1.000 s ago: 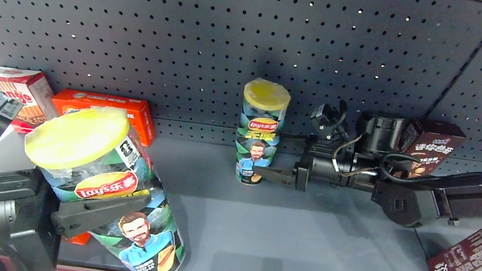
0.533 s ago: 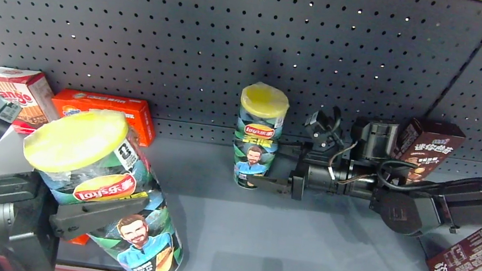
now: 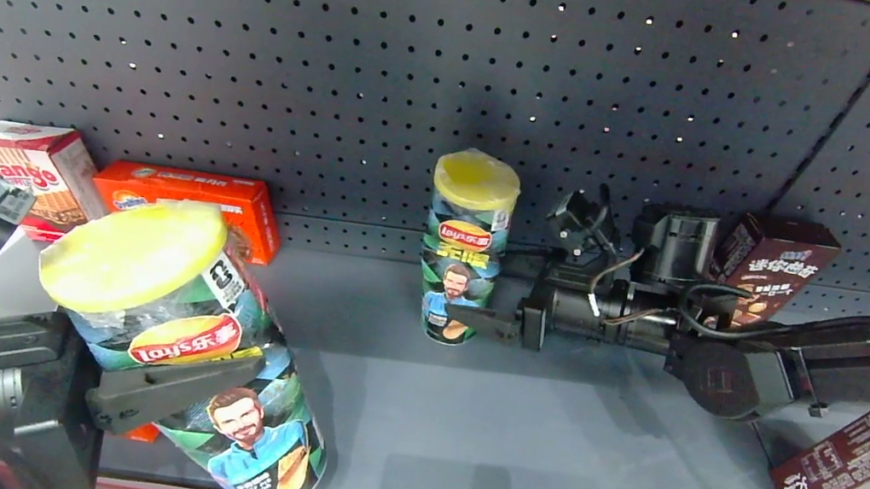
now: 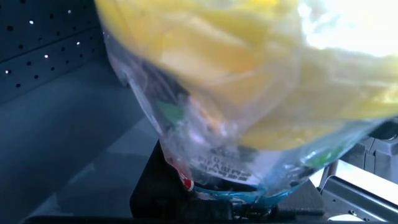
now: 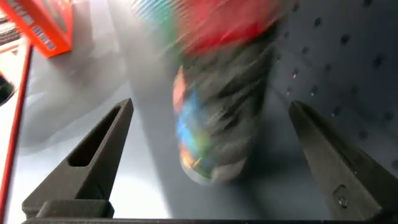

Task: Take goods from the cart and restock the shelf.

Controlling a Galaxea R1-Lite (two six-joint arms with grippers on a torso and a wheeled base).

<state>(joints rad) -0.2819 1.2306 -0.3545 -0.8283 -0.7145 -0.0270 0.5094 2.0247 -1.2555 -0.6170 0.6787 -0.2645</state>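
The right gripper [image 5: 210,107] has edged left and slightly toward the front of the shelf [image 3: 545,433], and the rear can [image 3: 463,249] has shifted with it. That can stands upright near the pegboard [image 3: 428,62], between the gripper's wide-spread fingers and clear of both. The left gripper [image 3: 176,387] is clamped on a second can [image 3: 188,337], tilted, at the shelf's front left.

- Bare shelf deck [image 3: 545,433] lies open from the centre toward 5 o'clock.
- 12 o'clock: upright chip can [image 3: 464,249] near the pegboard [image 3: 428,62], right gripper [image 5: 211,106] spread around it.
- 8 o'clock: tilted chip can [image 3: 195,347] blocks the front edge.
- 3 o'clock: brown boxes [image 3: 850,466].
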